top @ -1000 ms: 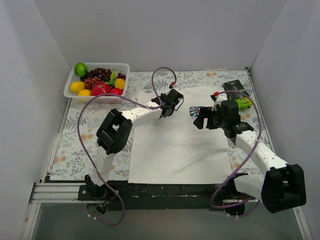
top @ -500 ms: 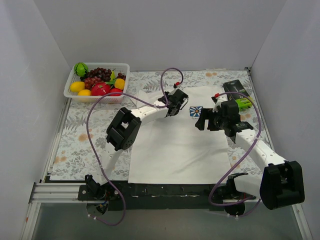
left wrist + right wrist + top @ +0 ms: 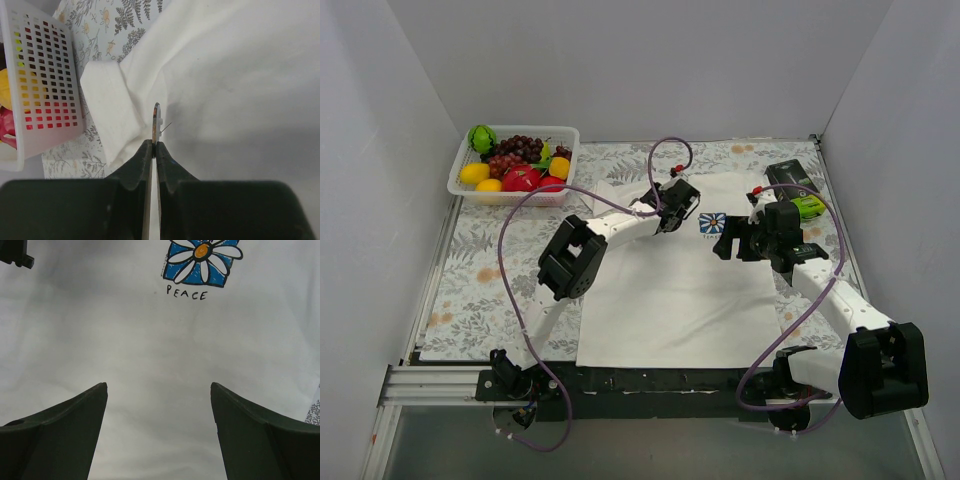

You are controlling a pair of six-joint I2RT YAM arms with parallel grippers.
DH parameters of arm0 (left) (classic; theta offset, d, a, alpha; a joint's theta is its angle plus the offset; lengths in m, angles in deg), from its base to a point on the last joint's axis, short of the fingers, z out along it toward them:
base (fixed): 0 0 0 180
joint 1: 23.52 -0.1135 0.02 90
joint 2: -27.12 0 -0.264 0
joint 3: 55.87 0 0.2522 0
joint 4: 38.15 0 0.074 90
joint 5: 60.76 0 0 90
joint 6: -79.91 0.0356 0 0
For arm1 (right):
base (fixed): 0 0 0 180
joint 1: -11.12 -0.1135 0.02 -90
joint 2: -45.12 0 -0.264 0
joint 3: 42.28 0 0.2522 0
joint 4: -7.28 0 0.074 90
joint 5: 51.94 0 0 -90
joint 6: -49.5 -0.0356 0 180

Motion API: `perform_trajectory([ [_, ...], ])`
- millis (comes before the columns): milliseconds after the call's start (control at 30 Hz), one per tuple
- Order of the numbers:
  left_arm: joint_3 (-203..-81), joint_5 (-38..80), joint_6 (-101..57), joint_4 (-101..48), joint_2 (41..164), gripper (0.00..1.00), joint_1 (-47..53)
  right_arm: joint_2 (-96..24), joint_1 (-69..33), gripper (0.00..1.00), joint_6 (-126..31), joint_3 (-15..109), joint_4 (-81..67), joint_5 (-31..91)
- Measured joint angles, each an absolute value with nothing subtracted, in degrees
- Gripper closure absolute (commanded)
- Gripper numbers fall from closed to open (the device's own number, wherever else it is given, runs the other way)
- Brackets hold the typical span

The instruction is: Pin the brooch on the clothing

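The white T-shirt (image 3: 670, 290) lies flat on the floral tablecloth, its blue flower logo (image 3: 711, 223) on the chest. My left gripper (image 3: 672, 222) hovers near the shirt's folded sleeve, shut on the brooch (image 3: 156, 122), which shows edge-on in the left wrist view with its thin pin sticking out to the right over the shirt (image 3: 240, 85). My right gripper (image 3: 728, 243) is open and empty, low over the shirt (image 3: 150, 340) just right of and below the logo (image 3: 202, 260).
A white basket (image 3: 515, 165) of toy fruit stands at the back left; it also shows in the left wrist view (image 3: 45, 90). A dark box with a green object (image 3: 798, 192) lies at the back right. The shirt's folded sleeve (image 3: 107, 110) lies near the basket.
My left gripper has turned a little with the brooch, its fingers still near the shirt's folded sleeve. My right gripper has barely shifted.
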State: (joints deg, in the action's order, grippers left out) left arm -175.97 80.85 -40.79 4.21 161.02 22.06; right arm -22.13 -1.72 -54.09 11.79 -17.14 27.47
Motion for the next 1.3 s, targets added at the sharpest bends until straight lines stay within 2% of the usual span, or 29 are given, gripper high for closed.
perform_trajectory([
  [600,-181.5,86.9,-43.1,8.2,169.2,1.0,22.5,-22.1,-1.1,0.09,-54.1,11.8,-18.8,27.4],
  [1300,-184.5,84.1,-48.1,11.8,169.3,1.0,24.1,-22.1,-0.5,0.09,-54.1,11.0,-19.0,27.4],
])
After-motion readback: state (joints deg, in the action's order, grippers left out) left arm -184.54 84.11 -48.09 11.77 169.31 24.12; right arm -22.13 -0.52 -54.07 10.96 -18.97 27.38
